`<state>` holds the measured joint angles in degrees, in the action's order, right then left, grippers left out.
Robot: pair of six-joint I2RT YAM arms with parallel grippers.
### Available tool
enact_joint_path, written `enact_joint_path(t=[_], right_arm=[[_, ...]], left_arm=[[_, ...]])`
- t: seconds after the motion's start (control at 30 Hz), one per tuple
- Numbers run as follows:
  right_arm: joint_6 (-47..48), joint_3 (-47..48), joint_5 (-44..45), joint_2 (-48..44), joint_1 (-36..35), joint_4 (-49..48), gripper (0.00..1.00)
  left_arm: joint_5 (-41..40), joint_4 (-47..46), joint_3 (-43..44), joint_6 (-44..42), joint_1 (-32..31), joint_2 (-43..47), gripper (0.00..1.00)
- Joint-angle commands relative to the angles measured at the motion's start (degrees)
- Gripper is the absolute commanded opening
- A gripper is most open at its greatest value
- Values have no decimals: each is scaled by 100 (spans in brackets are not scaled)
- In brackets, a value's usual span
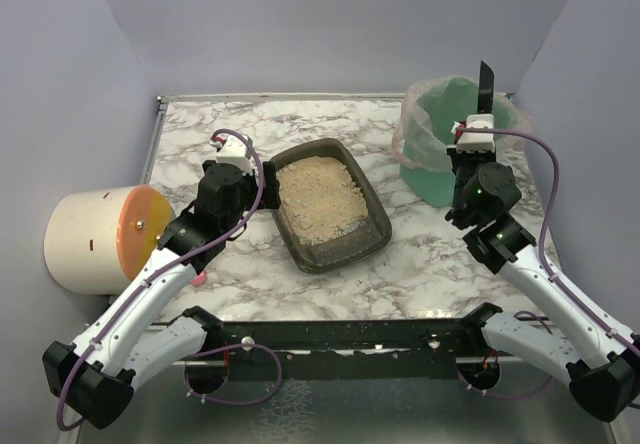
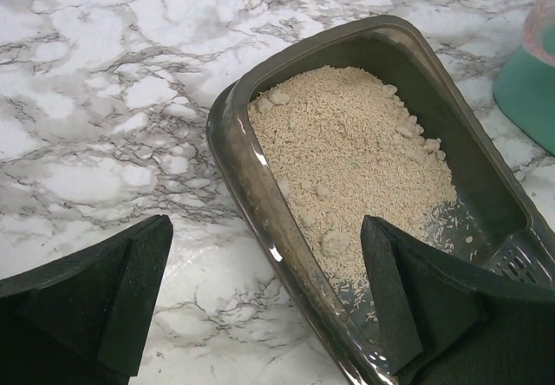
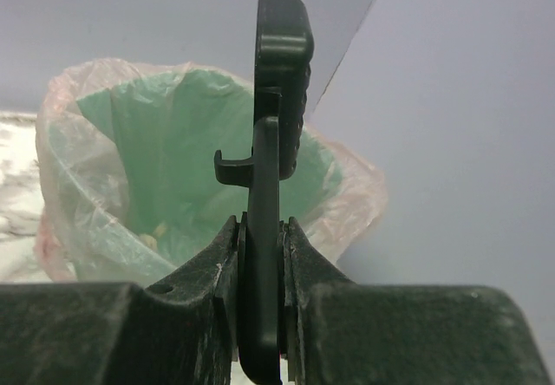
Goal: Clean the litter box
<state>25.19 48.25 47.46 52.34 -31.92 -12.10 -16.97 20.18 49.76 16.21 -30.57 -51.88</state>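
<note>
- Litter box (image 1: pixel 352 250): clumps (image 2: pixel 334 244) visible in litter, so prob. not done.
- R fingers (image 3: pixel 204 272) clamp scoop (image 3: pixel 282 55) over bin (image 1: pixel 430 179); a few bits inside.
- L fingers (image 2: pixel 130 290) wide open, empty, beside box.

On my feed, the right claw (image 3: pixel 260 255) is clamped tight on a slim black plastic scoop (image 3: pixel 279 55). Both dark fingers (image 3: pixel 204 272) press against its flat sides. I see the scoop edge-on, standing upright out of the grip, with a small hook jutting left partway up and a thicker ribbed part at the top. Behind it sits a round green plastic bucket (image 3: pixel 165 142) lined with a clear, pinkish-tinted plastic bag (image 3: pixel 355 194) folded over the rim. A few pale bits lie inside. A sliver of white marble counter (image 3: pixel 13 168) shows at far left, and plain grey walls (image 3: pixel 468 142) stand behind.
</note>
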Motion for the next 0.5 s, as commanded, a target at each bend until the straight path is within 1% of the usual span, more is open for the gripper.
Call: enact_joint_path(t=[0.0, 0.07, 0.13, 0.27, 0.33, 0.47], right_arm=[[1672, -105, -647, 35, -25, -342, 1], [2025, -29, -623, 93, -25, -258, 1], [2150, 61, -625, 74, -25, -185, 1], [2056, 253, -816, -20, -25, -14, 1], [1616, 451, -909, -57, -25, 257, 1], [7, 1027, -1279, -63, -25, 1051, 1]], left_arm=[[-8, -33, -80, -65, -46, 124, 99], [-8, -34, -88, -65, -54, 150, 99], [-17, -24, -89, -65, -63, 170, 99], [-31, -6, -89, -65, -81, 200, 99], [-32, -6, -89, -65, -90, 217, 99], [-34, 3, -95, -65, -98, 235, 99]])
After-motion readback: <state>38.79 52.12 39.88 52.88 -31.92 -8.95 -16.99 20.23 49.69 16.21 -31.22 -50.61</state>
